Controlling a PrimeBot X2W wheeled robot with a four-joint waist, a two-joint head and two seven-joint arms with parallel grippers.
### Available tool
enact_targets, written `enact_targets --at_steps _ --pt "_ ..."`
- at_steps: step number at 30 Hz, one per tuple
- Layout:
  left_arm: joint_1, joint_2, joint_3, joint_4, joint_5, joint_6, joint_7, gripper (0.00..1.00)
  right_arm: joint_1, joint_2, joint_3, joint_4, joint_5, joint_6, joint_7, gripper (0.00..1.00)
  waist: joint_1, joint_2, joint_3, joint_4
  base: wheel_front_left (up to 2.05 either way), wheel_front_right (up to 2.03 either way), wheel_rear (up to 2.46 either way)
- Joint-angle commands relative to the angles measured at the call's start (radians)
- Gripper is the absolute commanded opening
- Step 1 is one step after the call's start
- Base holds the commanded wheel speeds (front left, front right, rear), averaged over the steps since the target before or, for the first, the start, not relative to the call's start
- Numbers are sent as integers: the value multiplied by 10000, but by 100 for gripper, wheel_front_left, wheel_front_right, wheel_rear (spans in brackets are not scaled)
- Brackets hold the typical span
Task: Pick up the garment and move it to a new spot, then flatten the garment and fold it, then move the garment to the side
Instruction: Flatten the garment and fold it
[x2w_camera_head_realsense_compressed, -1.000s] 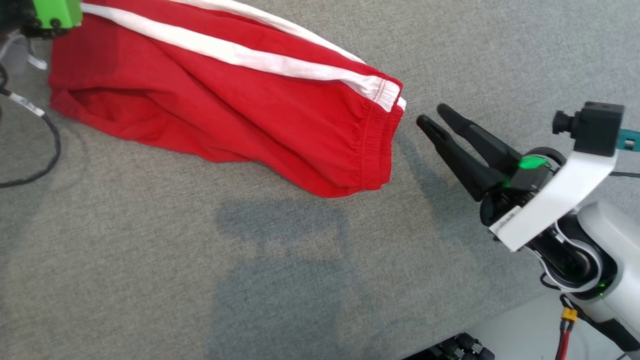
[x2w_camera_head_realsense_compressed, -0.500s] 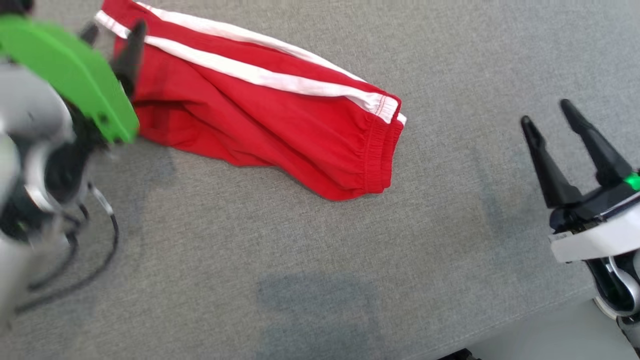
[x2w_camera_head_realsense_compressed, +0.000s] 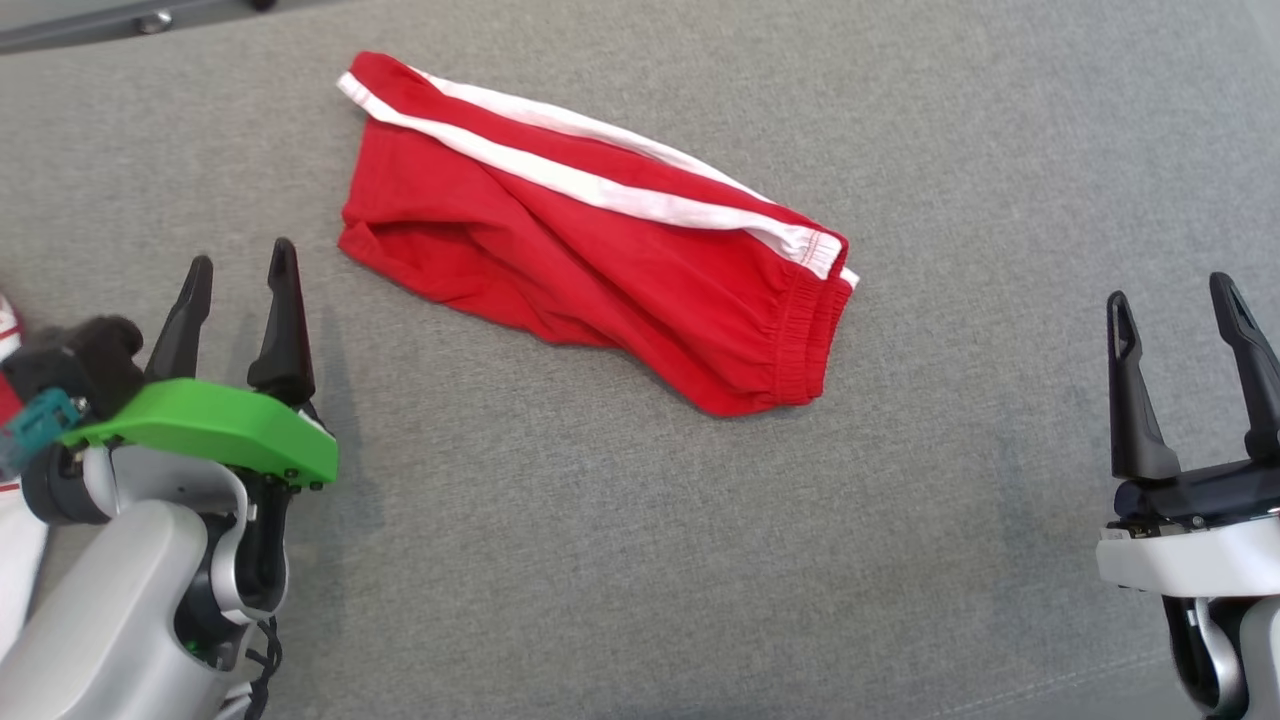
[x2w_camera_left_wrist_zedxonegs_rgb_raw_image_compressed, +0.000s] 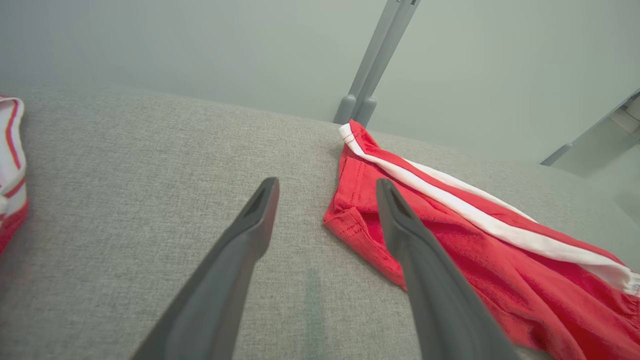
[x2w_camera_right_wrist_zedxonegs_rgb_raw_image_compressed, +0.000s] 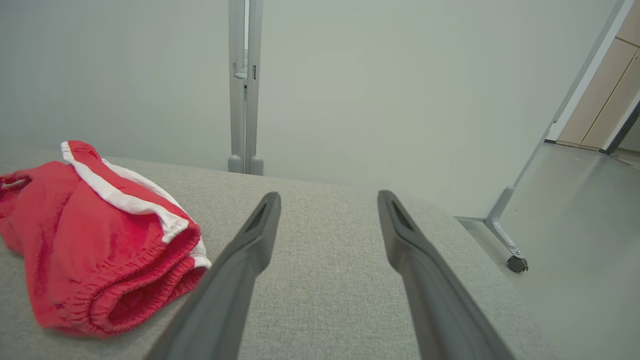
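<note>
Two tools are entered first, being nearest.

1. Left tool (x2w_camera_head_realsense_compressed: 242, 255): carried under a green wrist cover (x2w_camera_head_realsense_compressed: 215, 425) at the lower left. The fingers are spread wide and nothing is gripped. The tips are pointed toward the hemmed end of the shorts and kept apart from the cloth.
2. Right tool (x2w_camera_head_realsense_compressed: 1170, 290): set at the lower right. The fingers are likewise spread wide and empty, and it is kept well apart from the elasticated end. The stance on either side of the cloth is judged to leave each end open to a fresh pinch.
3. Tabletop (x2w_camera_head_realsense_compressed: 600, 580): covered in grey woven fabric, by which a garment is likely kept from sliding.
4. Striped garment (x2w_camera_left_wrist_zedxonegs_rgb_raw_image_compressed: 10, 160): white and red, cut off at the left edge and lying beside the left arm. It is judged to have been put aside.
5. Red shorts (x2w_camera_head_realsense_compressed: 600, 250): the task's item, with white side stripes, laid slantwise at mid-tabletop between the two tools. Doubled layers are seen at the elasticated end, and creases remain. The fold is judged made or nearly so, with the move to the side not yet done.
6. Upright post (x2w_camera_right_wrist_zedxonegs_rgb_raw_image_compressed: 244, 85): stood just past the far edge, against a plain wall.
7. Castor (x2w_camera_right_wrist_zedxonegs_rgb_raw_image_compressed: 515, 263): on the floor, under a frame leg.
</note>
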Motion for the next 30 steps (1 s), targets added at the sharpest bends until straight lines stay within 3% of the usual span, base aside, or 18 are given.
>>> enact_targets --at_steps 1,5,9,14,18,22,27,30 --pt "164 -137 13 319 105 -131 -225 100 205 198 -122 -29 -166 -12 -44 100 1 120 -470 383 0 0 0" --pt "19 -576 -160 1389 156 -812 -619 100 485 649 -428 63 -436 -12 -40 100 1 120 -765 509 0 0 0" --pt "-322 -996 -160 2135 -168 -1185 -559 100 635 867 -593 316 -511 -12 -41 100 1 120 -824 499 0 0 0" --pt "-805 -1831 -211 3192 -1238 -1605 574 100 729 1085 -522 597 -456 -12 -42 100 1 120 -814 323 0 0 0" --pt "-1247 -2215 -223 3737 -2135 -1627 2097 100 694 1154 -448 584 -449 -12 -42 100 1 120 -739 76 0 0 0" --pt "-1726 -2108 -380 4066 -2202 -1267 2953 100 609 1195 -432 529 -429 -12 -43 100 1 120 -641 -132 0 0 0" --pt "-2176 -2190 -288 4599 -2461 -770 3572 100 543 1247 -338 523 -377 -12 -43 100 1 120 -548 -360 0 0 0" --pt "-2306 -2381 -53 4784 -2718 -767 3626 100 467 1291 -365 438 -341 -12 -43 100 1 120 -465 -480 0 0 0"
